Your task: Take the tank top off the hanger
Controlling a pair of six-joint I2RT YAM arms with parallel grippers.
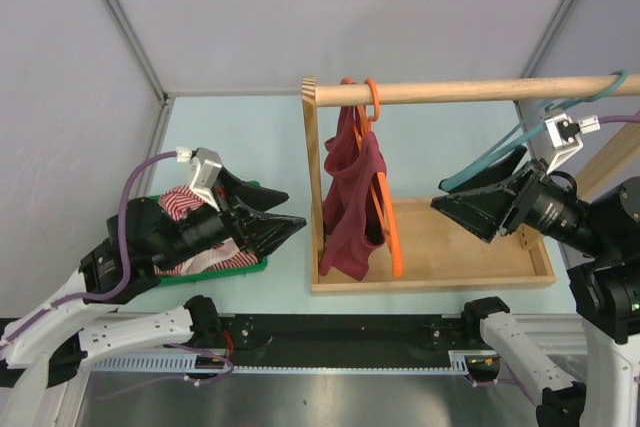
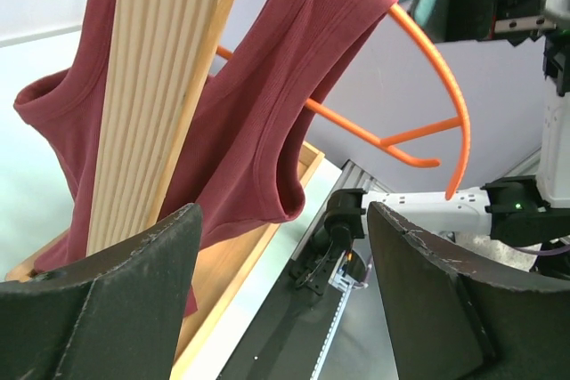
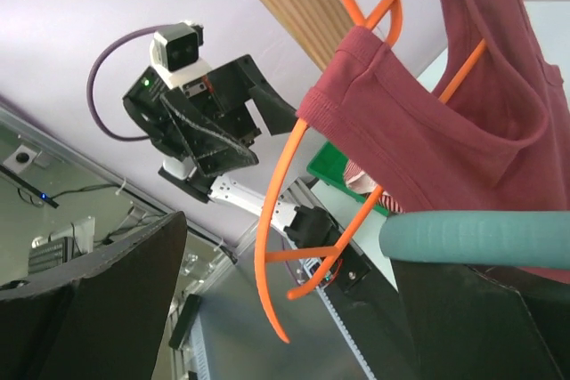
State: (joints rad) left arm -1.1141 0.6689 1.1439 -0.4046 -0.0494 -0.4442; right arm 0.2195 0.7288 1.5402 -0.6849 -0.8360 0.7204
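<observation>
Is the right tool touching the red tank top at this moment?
Apart. The top external view shows a bare strip of the wooden tray between the right tool and the tank top. The jaws stand open.

overhead looks down, both wrist views close on tank top (image 1: 350, 202)

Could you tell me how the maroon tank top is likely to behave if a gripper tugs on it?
Probably floppy: the tank top droops in soft folds from the orange hanger. Its ribbed knit looks stretchy, so it may give before sliding off. It seems light, yet a tug could swing the hanger, which only hooks over the wooden rod.
</observation>
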